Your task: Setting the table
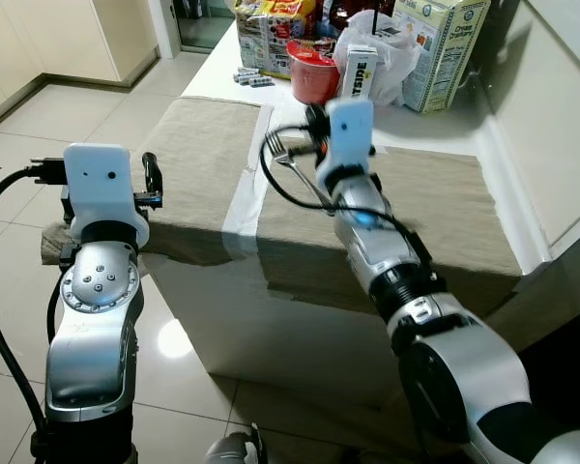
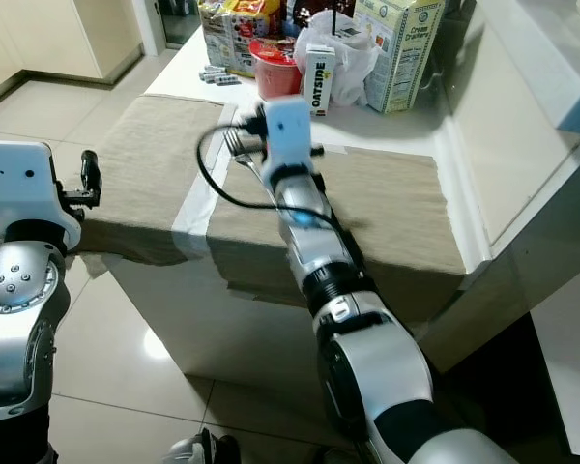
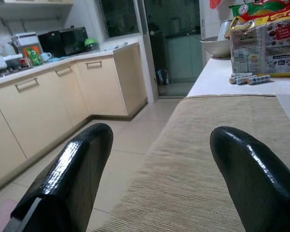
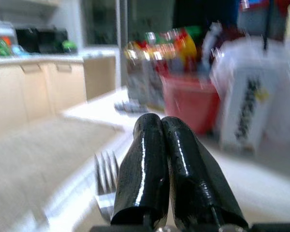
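Red cup (image 1: 312,72) & cartons behind right end effector (image 4: 160,145) pinching fork (image 4: 105,180).

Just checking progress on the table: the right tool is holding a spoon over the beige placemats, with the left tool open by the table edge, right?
Not quite: the right tool is shut on a fork, not a spoon; the tines show in the right wrist view and the left eye view. The rest holds: it is over the beige placemats, and the left tool is open by the table edge.

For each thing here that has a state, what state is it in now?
right gripper: fingers shut on fork
fork: held above the placemats
left gripper: fingers open, holding nothing
oat drink carton: upright
red bowl: upright
placemats: spread flat on table
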{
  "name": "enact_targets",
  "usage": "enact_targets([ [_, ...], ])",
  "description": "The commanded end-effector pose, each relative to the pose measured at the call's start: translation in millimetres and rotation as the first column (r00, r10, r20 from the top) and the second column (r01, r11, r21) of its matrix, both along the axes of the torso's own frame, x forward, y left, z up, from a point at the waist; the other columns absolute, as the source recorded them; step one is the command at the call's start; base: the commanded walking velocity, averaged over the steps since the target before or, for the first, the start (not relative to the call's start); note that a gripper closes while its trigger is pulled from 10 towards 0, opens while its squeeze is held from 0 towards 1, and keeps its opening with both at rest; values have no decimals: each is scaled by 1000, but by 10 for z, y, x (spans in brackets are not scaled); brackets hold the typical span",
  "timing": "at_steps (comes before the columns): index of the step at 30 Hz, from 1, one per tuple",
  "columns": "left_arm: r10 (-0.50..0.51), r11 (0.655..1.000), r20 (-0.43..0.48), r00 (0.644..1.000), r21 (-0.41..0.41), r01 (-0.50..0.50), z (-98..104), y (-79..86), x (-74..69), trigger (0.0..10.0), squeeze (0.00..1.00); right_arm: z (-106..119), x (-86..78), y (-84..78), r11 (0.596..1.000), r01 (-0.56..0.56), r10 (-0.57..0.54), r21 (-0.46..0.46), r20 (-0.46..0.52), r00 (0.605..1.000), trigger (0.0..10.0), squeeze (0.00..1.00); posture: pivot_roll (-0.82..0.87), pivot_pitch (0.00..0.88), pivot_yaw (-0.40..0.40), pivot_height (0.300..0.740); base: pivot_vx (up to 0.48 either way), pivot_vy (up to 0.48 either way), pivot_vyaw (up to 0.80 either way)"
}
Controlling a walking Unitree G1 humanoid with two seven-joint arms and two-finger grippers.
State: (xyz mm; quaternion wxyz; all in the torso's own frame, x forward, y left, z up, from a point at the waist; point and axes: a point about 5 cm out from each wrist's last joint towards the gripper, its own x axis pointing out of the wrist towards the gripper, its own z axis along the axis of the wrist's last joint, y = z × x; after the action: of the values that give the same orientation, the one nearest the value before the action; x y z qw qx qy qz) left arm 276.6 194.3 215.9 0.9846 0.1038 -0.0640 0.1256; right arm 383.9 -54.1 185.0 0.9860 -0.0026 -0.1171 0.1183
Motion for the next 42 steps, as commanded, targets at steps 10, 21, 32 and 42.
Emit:
enact_targets([
  [10,-139,987,18,990,-75,140,-95,-167,86,10000,0,67,-465,-567,995,74,-54,-71,244,968,10000,0,21,30,-11,740,0,0,0],
  [21,-271,951,-20,962,-158,265,-207,-579,582,10000,0,-240,-1102,-950,958,115,-63,-261,199,978,10000,0,-61,21,-12,740,0,0,0],
  [32,-305,916,-66,950,-295,273,-181,-956,1107,10000,0,-198,-1292,-965,948,98,-45,-303,180,983,10000,0,-138,37,0,740,0,0,0],
  [42,-342,906,-132,930,-308,289,-265,-1308,1195,10000,0,-209,-1354,-959,945,95,-52,-313,143,988,10000,0,-156,61,7,740,0,0,0],
])
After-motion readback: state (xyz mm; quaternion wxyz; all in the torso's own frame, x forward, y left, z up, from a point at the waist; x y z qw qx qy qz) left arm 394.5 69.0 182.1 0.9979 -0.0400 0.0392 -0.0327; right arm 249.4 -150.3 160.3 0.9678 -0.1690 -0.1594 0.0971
